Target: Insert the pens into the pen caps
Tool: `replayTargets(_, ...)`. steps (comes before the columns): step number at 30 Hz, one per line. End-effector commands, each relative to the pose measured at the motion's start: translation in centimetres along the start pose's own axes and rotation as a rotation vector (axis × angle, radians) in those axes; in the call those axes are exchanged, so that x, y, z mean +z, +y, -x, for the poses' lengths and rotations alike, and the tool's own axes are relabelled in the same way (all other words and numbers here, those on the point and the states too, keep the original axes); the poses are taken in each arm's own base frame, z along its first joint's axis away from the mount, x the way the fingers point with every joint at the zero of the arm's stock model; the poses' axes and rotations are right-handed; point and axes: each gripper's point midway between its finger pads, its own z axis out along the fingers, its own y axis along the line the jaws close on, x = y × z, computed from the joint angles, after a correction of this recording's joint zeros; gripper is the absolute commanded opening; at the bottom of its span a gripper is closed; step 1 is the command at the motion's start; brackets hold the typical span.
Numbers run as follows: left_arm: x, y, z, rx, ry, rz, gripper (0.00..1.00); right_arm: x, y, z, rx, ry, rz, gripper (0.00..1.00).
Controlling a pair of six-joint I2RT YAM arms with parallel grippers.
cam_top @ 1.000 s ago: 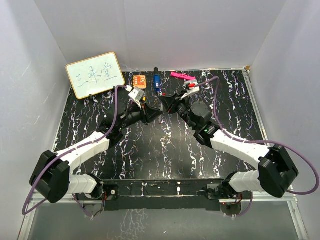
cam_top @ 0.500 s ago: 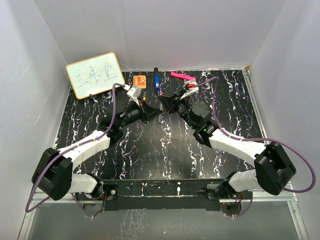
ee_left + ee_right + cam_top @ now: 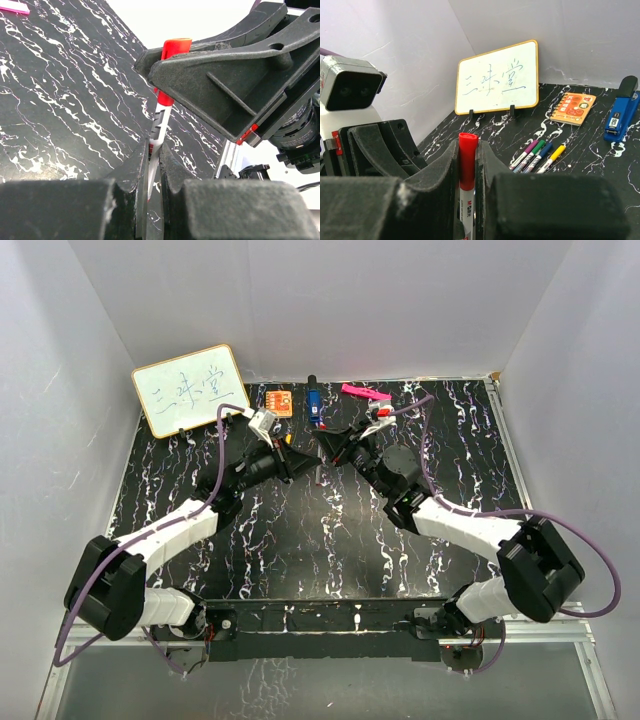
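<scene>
A white-barrelled pen stands between my two grippers with a red cap on its upper end. My left gripper is shut on the lower barrel. My right gripper is shut on the red cap, with the white barrel showing below it. In the top view the two grippers, left and right, meet tip to tip above the table's back middle. Several capped pens in purple, green, blue and yellow lie side by side on the table.
A whiteboard stands at the back left. An orange notebook, a blue stapler and a flat pink bar lie along the back edge. White walls close in three sides of the black marbled table.
Both grippers have stayed almost in place, still joined at the pen. Their grips are unchanged.
</scene>
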Motion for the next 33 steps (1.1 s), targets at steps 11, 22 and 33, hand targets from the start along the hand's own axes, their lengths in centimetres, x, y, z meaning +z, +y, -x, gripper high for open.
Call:
replayTargets(11,-2.1,-4.6,11.2,0.154,-0.384,-0.103,0.00,-3.0,-1.7,-10.2,-0.007,0.362,-0.073,0.00)
replayTargets(22,-4.9,0.0,5.3,0.162,-0.211,0.131,0.15,-0.1,-3.8,-2.9,-0.092,0.136,-0.258,0.00)
replayTargets(33,-3.3,0.1,-1.0,0.038,-0.025,-0.037,0.56,0.2,-2.2,0.6,0.016,0.008,-0.231,0.00)
